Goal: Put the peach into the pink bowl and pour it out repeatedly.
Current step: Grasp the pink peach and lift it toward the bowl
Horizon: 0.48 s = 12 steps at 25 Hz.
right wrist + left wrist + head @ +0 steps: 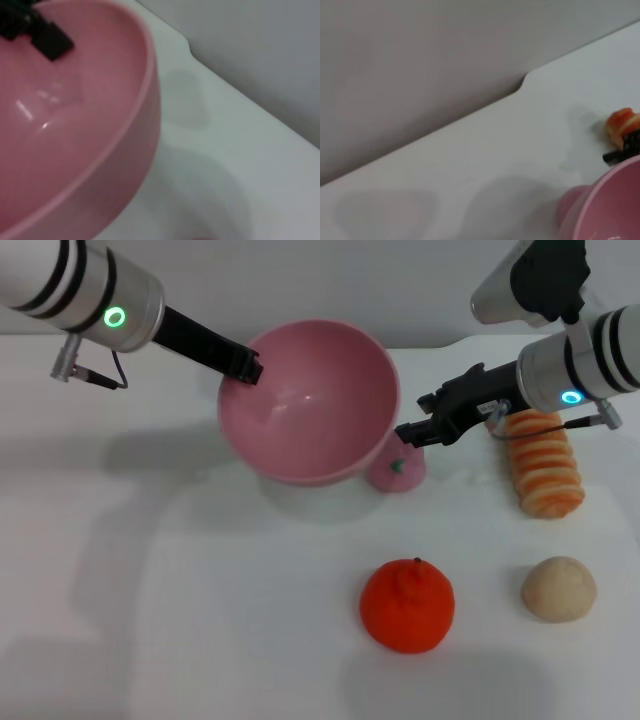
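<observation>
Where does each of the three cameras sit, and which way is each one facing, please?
Head view: from the robot's head, looking forward and down at the table; both arms show, left gripper on the pink bowl rim, right gripper over the peach.
Left wrist view: on the left arm, looking across the table past the bowl's edge; none of its own fingers show.
Right wrist view: on the right arm, looking into the bowl.
All three share the bowl.

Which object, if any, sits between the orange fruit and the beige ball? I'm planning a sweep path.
Nothing: the head view shows bare white table between orange fruit and beige ball.
</observation>
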Available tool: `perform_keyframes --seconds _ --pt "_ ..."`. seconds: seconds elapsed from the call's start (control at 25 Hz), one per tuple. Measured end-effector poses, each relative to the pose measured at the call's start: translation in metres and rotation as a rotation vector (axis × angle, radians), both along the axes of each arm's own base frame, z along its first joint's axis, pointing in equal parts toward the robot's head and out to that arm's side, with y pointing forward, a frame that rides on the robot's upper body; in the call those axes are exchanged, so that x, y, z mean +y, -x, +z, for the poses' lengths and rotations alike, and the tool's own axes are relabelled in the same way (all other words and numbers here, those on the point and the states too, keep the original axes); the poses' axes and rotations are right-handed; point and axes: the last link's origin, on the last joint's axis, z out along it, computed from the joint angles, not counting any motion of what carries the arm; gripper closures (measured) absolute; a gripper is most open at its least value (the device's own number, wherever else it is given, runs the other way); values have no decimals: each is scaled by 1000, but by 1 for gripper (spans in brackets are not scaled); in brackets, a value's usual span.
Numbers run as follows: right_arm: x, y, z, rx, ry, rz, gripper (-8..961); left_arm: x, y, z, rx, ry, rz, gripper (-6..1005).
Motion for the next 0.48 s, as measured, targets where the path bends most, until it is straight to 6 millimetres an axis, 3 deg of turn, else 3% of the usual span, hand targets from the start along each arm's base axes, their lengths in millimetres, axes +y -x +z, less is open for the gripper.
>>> perform_keyframes --seconds 0.48 --pt "-3 -13 -10 23 -24 -43 421 5 17 20 -12 -79 46 951"
